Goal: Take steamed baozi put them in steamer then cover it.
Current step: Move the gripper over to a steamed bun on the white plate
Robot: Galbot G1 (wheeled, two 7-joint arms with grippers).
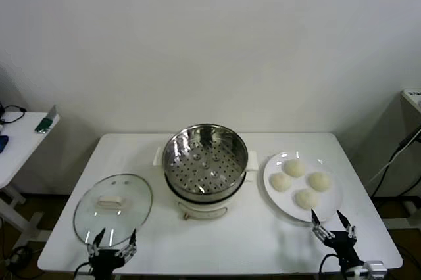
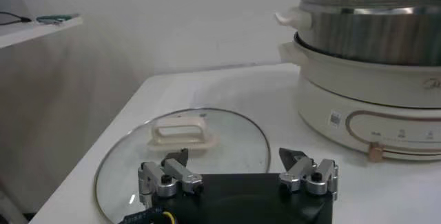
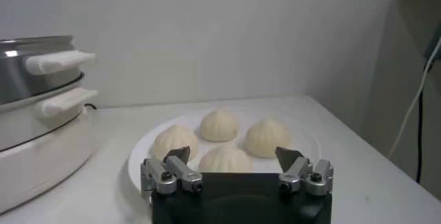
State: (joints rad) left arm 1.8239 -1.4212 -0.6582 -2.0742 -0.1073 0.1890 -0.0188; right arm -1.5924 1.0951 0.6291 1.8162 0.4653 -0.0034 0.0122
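Several cream-white baozi (image 1: 299, 182) (image 3: 225, 158) lie on a white plate (image 1: 329, 204) (image 3: 141, 160) at the table's right. The steel steamer (image 1: 204, 165) (image 2: 372, 29) (image 3: 27, 91) stands uncovered at the centre on its white base, its perforated tray bare. Its glass lid (image 1: 113, 209) (image 2: 234, 143) with a cream handle lies flat at the left. My right gripper (image 1: 333, 224) (image 3: 233, 156) hovers open at the plate's near edge, facing the buns. My left gripper (image 1: 114, 240) (image 2: 236, 156) hangs open over the lid's near rim. Neither holds anything.
The white table (image 1: 250, 240) ends just behind both grippers at its front edge. A side table (image 1: 16, 142) with small items stands at the far left, and cables (image 1: 401, 152) hang at the far right.
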